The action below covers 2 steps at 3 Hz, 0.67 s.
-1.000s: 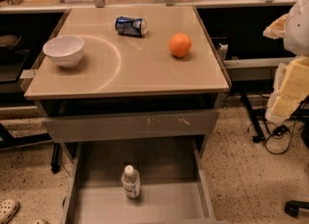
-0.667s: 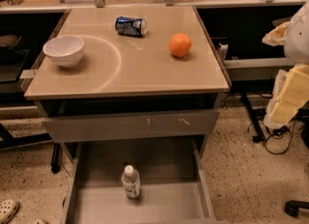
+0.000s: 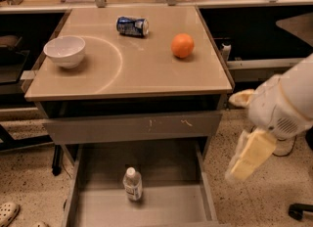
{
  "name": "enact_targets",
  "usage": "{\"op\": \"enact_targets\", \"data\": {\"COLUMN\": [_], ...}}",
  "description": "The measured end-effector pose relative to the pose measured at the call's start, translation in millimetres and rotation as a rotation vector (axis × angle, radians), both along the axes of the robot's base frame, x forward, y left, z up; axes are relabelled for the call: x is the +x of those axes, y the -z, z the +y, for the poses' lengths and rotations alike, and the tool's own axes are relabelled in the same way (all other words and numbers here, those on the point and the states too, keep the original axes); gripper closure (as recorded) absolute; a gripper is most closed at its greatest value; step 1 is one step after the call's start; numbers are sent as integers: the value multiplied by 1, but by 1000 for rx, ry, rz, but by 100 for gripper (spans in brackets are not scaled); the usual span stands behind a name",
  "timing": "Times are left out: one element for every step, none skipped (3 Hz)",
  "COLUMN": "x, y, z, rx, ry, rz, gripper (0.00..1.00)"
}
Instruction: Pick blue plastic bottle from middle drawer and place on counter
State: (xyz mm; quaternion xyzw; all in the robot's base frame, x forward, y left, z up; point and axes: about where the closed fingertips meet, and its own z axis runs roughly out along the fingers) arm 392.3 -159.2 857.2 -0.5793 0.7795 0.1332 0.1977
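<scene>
Blue plastic bottle (image 3: 132, 184) stands upright on floor of open middle drawer (image 3: 176, 209), cap up, long axis vertical, near centre. Gripper (image 3: 250, 155) hangs outside cabinet, beyond drawer's side wall, higher than bottle, well apart. Fully open; seems angled downward. Side wall and scratched drawer front (image 3: 132, 127) crowd approach. Counter (image 3: 146, 74) carries bowl (image 3: 64, 51), can (image 3: 132, 26), orange (image 3: 182, 45).

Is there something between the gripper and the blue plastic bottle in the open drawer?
The gripper hangs outside the middle drawer, to its right. Only the drawer's low right wall lies between it and the blue plastic bottle, which stands upright on the drawer floor. Nothing visible covers the bottle from above.
</scene>
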Motion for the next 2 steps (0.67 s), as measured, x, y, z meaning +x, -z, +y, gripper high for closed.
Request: {"op": "enact_targets", "data": {"x": [-34,-33], "y": [70,69], "z": [32,32], "rx": [91,91], "ry": [7,7], "rz": [131,129], "gripper": [0,0]}}
